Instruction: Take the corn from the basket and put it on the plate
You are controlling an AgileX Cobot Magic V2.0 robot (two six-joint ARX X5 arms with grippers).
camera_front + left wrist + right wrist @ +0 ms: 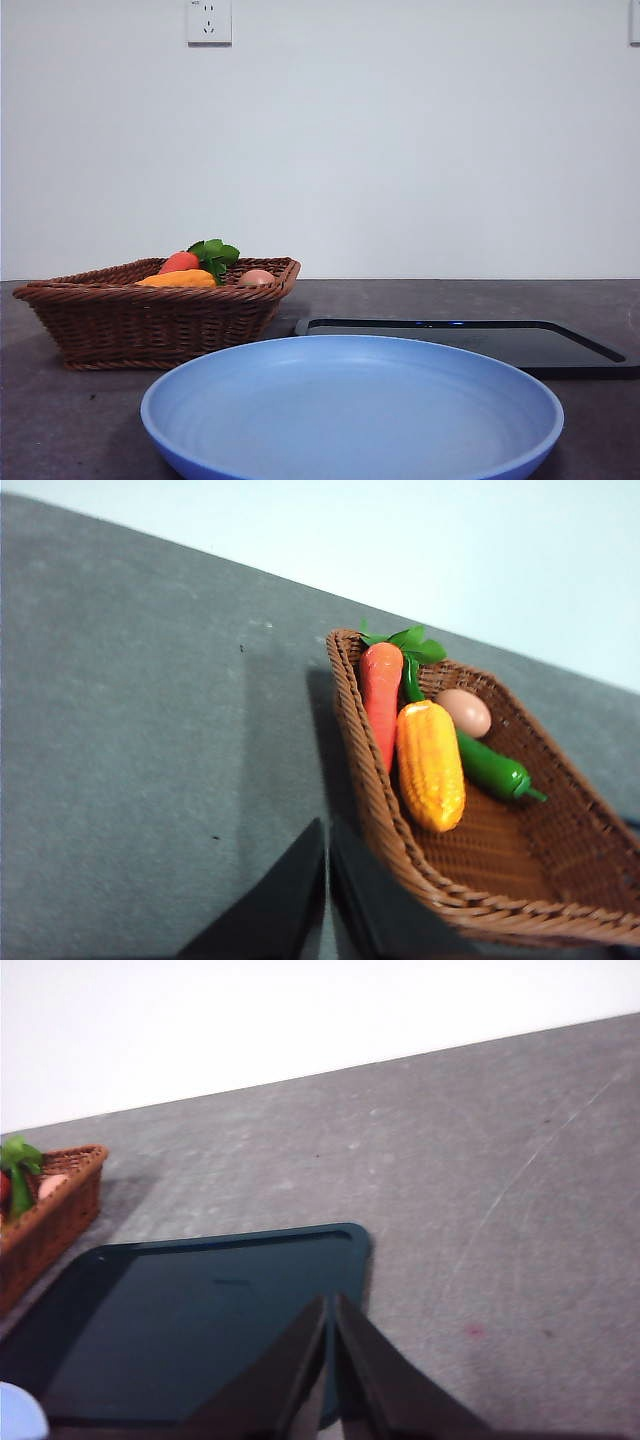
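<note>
The corn [430,765] lies in the dark-brown wicker basket [520,865], between a red-orange carrot [380,695] and a green pepper [492,767]. From the front, the corn [180,279] peeks over the rim of the basket [150,320] at the left. The light-blue plate [350,410] sits empty at the near centre. My left gripper [328,825] is shut, hovering over the table just outside the basket's rim near the corn. My right gripper [330,1300] is shut above the black tray's edge. Neither gripper shows in the front view.
A flat black tray [480,340] lies behind the plate on the right, also seen as the tray [190,1320] in the right wrist view. A beige egg [464,712] sits in the basket beside the carrot's green leaves [405,640]. A white wall stands behind the grey table.
</note>
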